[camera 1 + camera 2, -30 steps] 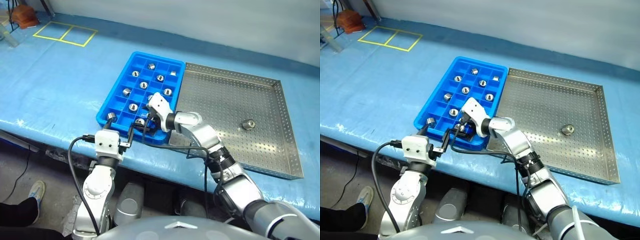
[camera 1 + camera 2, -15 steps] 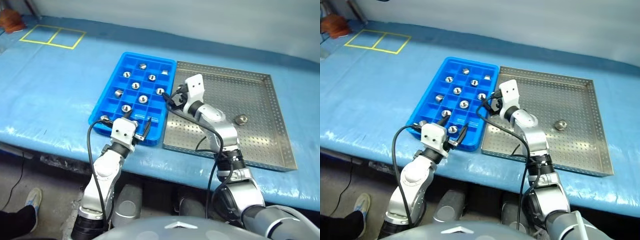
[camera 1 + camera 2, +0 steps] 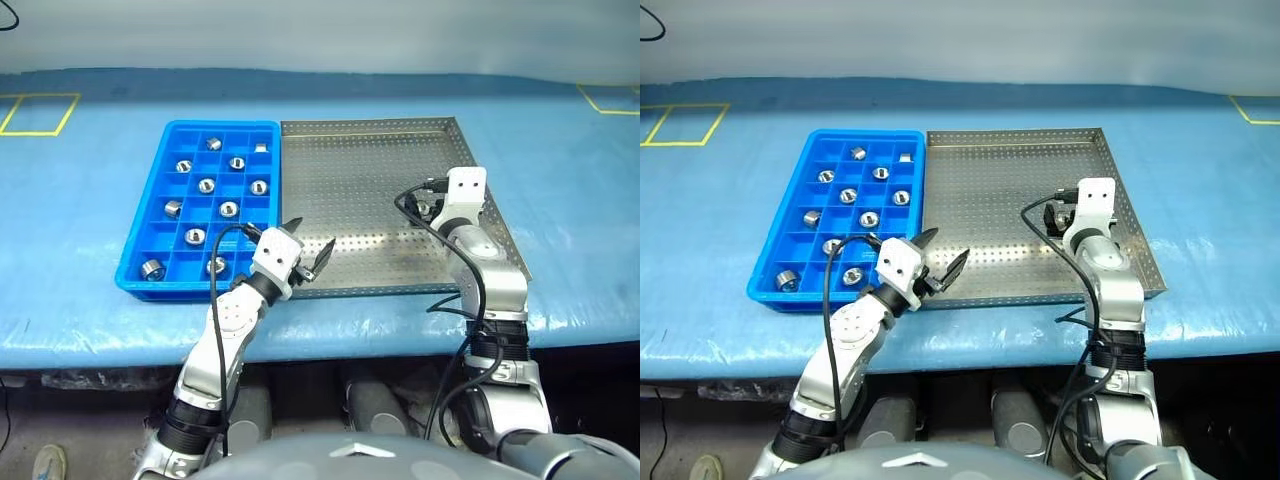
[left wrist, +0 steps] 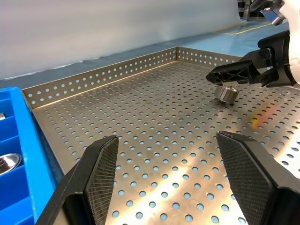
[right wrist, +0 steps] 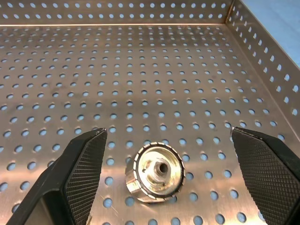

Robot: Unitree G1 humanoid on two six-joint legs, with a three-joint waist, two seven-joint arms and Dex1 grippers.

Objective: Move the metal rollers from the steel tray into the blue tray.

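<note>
Right gripper (image 5: 164,154) swung from blue tray (image 3: 150,215) across to right side of steel tray (image 3: 350,180); jaws spread wide, empty, last roller (image 5: 157,172) lying on tray floor between them, right of frame centre. Left gripper (image 3: 308,245) shifted right to steel tray's lower-left corner; released, empty. Other rollers (image 3: 206,185) sit in blue tray compartments, left of centre.

Bare steel tray (image 3: 350,190) floor surrounds the lone roller (image 5: 156,172); rim borders.

Bright blue plastic tray (image 3: 150,215), grid of square compartments, holding shiny silver metal rollers (image 3: 206,185). Silver-grey steel tray (image 3: 360,135), floor and rim dotted with small round holes. Pale blue table cover (image 3: 70,200), yellow tape outlines (image 3: 30,113). Black cross-hatched gripper fingers (image 5: 82,168).
</note>
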